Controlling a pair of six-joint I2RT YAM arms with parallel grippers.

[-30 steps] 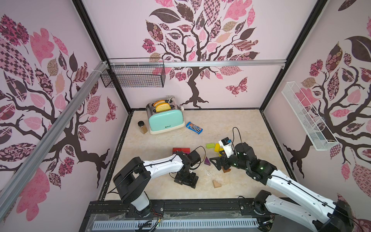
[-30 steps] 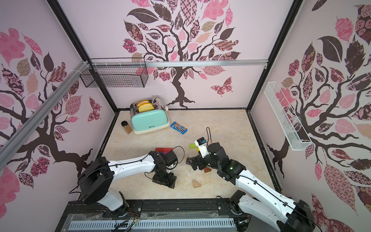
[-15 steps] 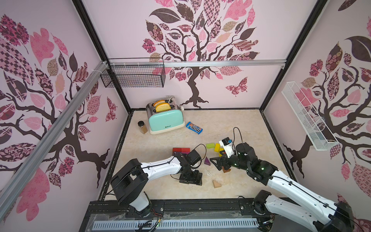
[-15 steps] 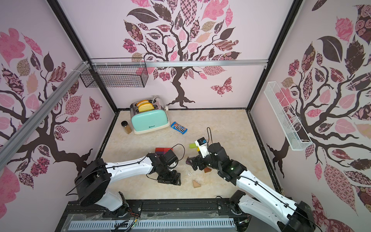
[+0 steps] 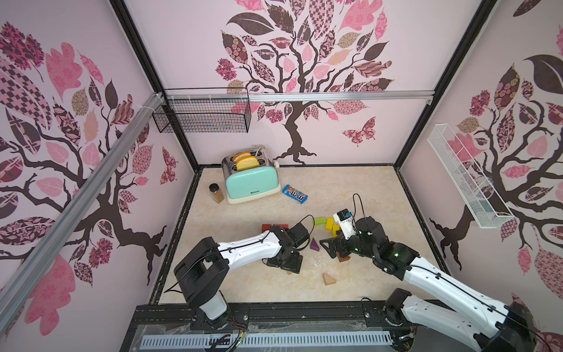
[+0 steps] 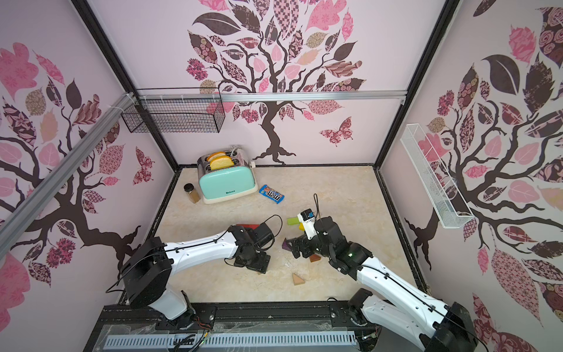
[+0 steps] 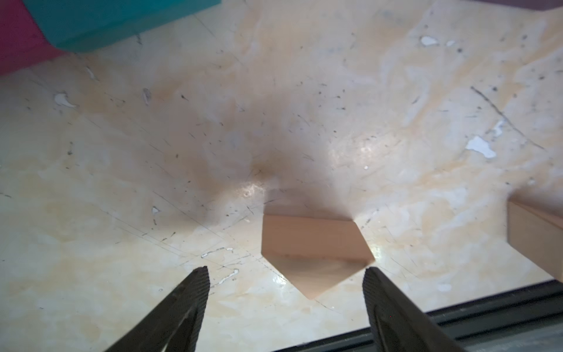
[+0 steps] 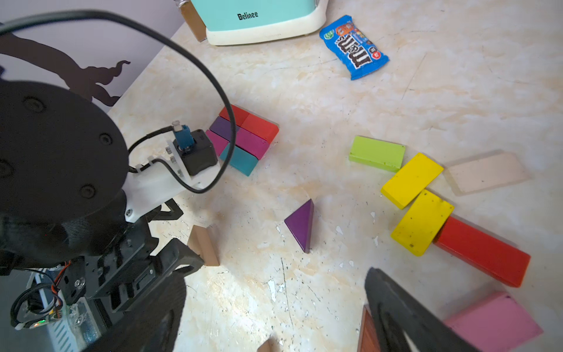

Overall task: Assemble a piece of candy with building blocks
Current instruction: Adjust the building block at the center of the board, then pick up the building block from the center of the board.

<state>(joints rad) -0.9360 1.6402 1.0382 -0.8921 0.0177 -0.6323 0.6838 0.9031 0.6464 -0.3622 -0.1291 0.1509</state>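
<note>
Tan building block point(image 7: 313, 243) blurred near wide left gripper point(image 7: 285, 271), brown block point(image 8: 367, 332) half-hidden behind wide right gripper point(image 8: 274, 277)

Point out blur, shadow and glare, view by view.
Left wrist view: the tan triangle is soft and lies in a broad shadow, glare spots on the table beside it, the teal block blurred. Right wrist view: the purple triangle and yellow blocks are sharp. Both top views: evenly lit, the toaster crisp.

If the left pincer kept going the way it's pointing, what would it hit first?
Most likely the tan block, lying on the table just ahead of the open left pincer, nearer one finger. How far off it is remains unclear.
</note>
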